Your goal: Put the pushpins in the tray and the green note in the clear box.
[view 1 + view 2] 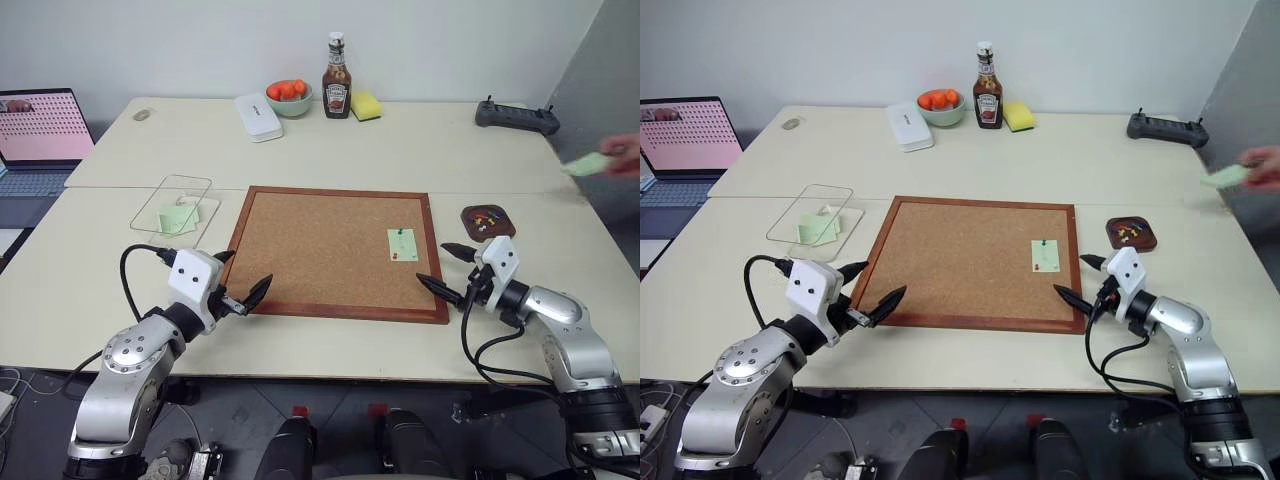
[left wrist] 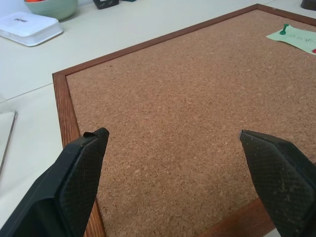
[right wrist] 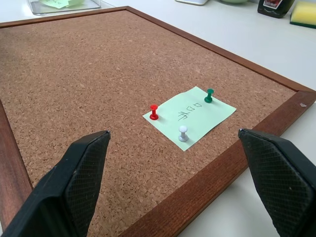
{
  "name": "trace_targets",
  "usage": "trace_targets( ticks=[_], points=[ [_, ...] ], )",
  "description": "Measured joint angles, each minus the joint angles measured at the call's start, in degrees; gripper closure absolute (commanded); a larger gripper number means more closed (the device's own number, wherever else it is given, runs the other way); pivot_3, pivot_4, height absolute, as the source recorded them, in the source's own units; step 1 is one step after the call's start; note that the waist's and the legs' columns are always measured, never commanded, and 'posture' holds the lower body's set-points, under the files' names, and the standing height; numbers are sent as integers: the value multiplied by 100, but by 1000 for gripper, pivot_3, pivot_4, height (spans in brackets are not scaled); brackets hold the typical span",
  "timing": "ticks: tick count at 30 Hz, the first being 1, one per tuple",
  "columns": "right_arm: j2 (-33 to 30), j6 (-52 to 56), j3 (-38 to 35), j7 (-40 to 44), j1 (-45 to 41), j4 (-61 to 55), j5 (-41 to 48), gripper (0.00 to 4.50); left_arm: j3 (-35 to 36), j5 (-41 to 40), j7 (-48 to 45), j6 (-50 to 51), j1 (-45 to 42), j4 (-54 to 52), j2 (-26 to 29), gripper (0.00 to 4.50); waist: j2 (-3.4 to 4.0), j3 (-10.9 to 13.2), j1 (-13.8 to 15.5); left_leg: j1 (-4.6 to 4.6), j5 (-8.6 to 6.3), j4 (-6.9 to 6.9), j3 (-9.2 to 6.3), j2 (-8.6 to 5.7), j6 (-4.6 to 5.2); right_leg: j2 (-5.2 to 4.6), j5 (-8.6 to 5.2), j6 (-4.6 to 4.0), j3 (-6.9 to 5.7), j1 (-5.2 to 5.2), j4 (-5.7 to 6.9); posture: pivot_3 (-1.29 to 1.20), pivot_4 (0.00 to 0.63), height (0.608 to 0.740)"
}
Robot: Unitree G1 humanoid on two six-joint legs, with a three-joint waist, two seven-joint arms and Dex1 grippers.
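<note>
Between the two grippers lies one cork board (image 1: 335, 250) in a brown wooden frame, flat on the desk (image 1: 420, 150); the left gripper (image 1: 243, 285) hovers over the board's near corner on its own side with its two black fingers spread wide and nothing between them; the right gripper (image 1: 448, 270) hangs at the opposite near corner, likewise spread wide and empty. Just ahead of the right gripper one green note (image 3: 190, 116) sits pinned to the cork; three pushpins stand in it, one red pushpin (image 3: 154, 112), one green pushpin (image 3: 209, 96) and one white pushpin (image 3: 183, 133); the handwriting on the note is a short line of clear characters. Beyond the right gripper, off the board's edge, one brown tray (image 1: 488, 220) rests on the desk and holds several small coloured pins, too tiny to count. Ahead of the left gripper and outward from it, one clear box (image 1: 175, 208) stands beside the board with pale green paper already inside; how many sheets I cannot tell. Well beyond both grippers, along the far edge of the desk, are one ketchup bottle (image 1: 337, 90), one bowl (image 1: 289, 98) of orange fruit, one white case (image 1: 258, 116), one yellow sponge (image 1: 366, 105) and one black controller (image 1: 516, 116); a laptop (image 1: 42, 140) is cut off at the left side, and a person's hand (image 1: 626, 155) holding a pale green slip is cut off at the right.
</note>
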Motion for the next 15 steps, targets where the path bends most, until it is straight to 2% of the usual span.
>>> trace_targets(
  ticks=[15],
  points=[
    [12,5,20,-2,0,-37,0,74,205,-116,119,327,-141,-199,31,0,0,0,0,1,0,0,-1,-1,0,1,0,0,-1,0,1,0,150,740]
  ],
)
